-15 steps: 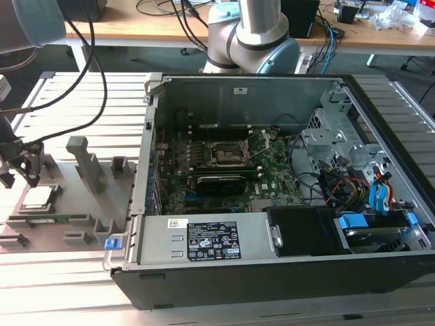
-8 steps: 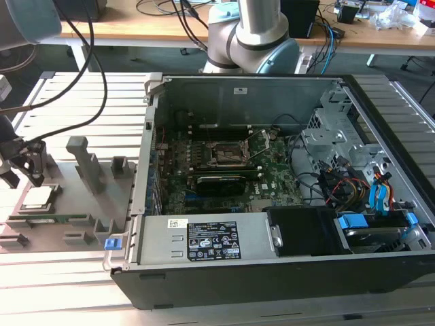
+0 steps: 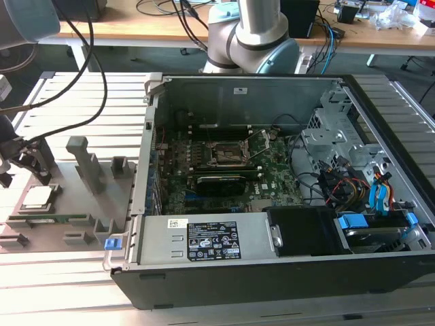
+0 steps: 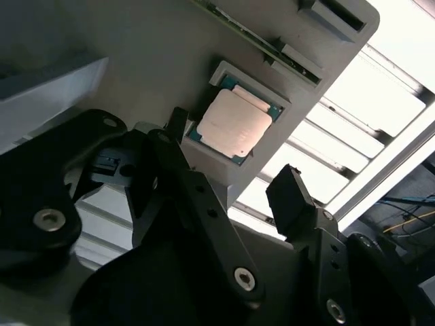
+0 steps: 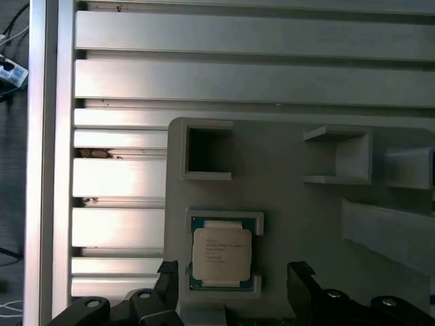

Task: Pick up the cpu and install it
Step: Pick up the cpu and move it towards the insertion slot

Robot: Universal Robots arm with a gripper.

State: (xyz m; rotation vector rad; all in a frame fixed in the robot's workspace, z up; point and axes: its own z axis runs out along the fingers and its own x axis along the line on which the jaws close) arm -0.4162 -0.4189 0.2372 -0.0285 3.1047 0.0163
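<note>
The cpu (image 3: 37,197) (image 4: 234,122) (image 5: 221,252), a square chip with a silvery top and a thin green rim, lies flat in a shallow recess of the grey fixture plate (image 3: 68,176) at the exterior view's left. My gripper (image 3: 30,166) (image 4: 234,156) (image 5: 233,275) hangs just above it and is open. One black finger (image 5: 168,273) stands on each side of the chip, and nothing is held between them. The dark motherboard socket (image 3: 228,155) sits inside the open computer case.
The open computer case (image 3: 285,272) fills the middle and the exterior view's right, with cables and drive bays inside. Grey holders (image 3: 85,163) stand upright on the fixture plate. A narrow green memory stick (image 3: 51,219) lies along its edge. The table is slatted aluminium (image 5: 238,81).
</note>
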